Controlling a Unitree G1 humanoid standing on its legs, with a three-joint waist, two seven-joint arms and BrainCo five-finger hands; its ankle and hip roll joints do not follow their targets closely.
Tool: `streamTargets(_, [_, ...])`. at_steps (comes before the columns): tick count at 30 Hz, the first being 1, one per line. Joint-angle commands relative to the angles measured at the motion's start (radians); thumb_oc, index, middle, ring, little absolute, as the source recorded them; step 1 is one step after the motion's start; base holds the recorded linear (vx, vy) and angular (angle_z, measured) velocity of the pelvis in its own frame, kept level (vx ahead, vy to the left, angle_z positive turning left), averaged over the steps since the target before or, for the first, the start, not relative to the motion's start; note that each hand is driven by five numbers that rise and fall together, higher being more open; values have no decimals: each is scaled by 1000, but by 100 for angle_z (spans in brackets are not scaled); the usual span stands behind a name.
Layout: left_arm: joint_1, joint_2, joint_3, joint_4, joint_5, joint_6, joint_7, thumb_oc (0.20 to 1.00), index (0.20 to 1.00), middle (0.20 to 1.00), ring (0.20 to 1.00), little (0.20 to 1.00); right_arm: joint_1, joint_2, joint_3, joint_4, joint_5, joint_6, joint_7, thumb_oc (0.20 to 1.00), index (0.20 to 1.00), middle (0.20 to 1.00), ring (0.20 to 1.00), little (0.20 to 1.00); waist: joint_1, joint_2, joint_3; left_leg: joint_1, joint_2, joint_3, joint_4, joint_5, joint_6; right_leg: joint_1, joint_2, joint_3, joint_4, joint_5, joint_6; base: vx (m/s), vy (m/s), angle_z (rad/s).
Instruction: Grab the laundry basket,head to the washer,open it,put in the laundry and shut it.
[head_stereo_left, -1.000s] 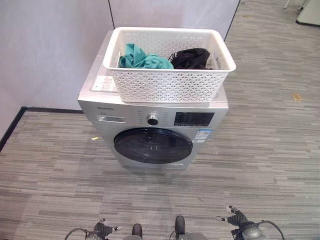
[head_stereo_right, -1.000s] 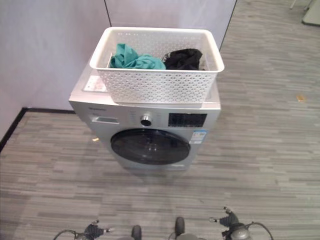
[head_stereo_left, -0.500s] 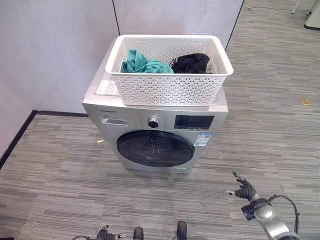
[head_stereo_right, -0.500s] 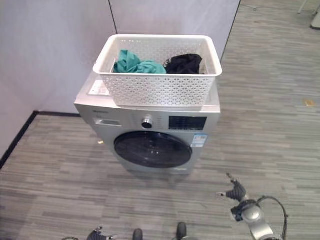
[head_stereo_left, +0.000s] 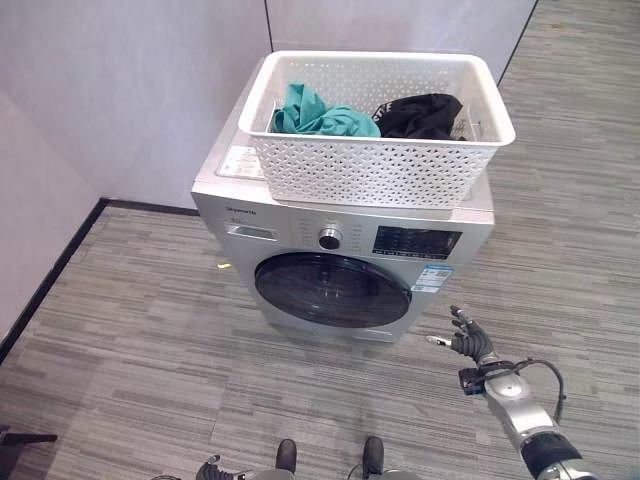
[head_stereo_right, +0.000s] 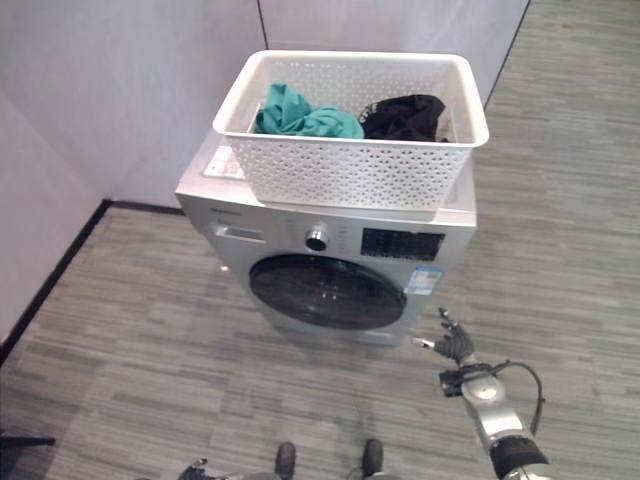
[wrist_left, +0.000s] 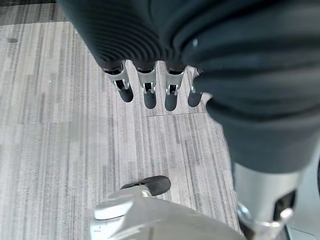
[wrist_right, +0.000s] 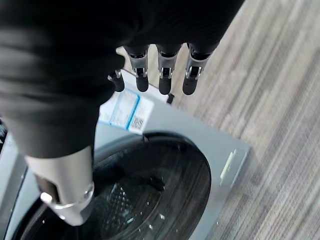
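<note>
Right hand hovered open, fingers spread, near one silver front-loading washer's closed door; one white perforated plastic basket held two garments.

I see left hand cut by the lower edge | laundry partly hidden behind basket wall | washer top mostly covered by basket

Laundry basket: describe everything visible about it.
The laundry basket is white, rectangular, plastic-looking, with perforated lattice walls and a smooth rolled rim. It sits upright on top of the silver washer, its front overhanging the control panel. Inside lie a teal garment and a black garment. Neither hand touches it.
</note>
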Motion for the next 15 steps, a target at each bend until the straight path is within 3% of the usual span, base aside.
streamTargets(1, [-47, 20, -60, 52, 72, -10, 19, 1000, 1000, 1000, 1000, 1000, -55, 0, -20, -13, 33, -75, -29, 1000, 1000, 1000, 1000, 1000, 13, -64, 7, 4, -58, -5, 0, -42, 38, 7, -73, 45, 2, -68, 74, 14, 9, 17])
streamTargets(15, [-50, 6, -95, 40, 84, -22, 26, 1000, 1000, 1000, 1000, 1000, -113, -7, 31, -36, -76, -82, -72, 1000, 1000, 1000, 1000, 1000, 32, -58, 2, 1, -60, -25, 0, -43, 37, 21, -78, 23, 2, -78, 73, 15, 3, 4])
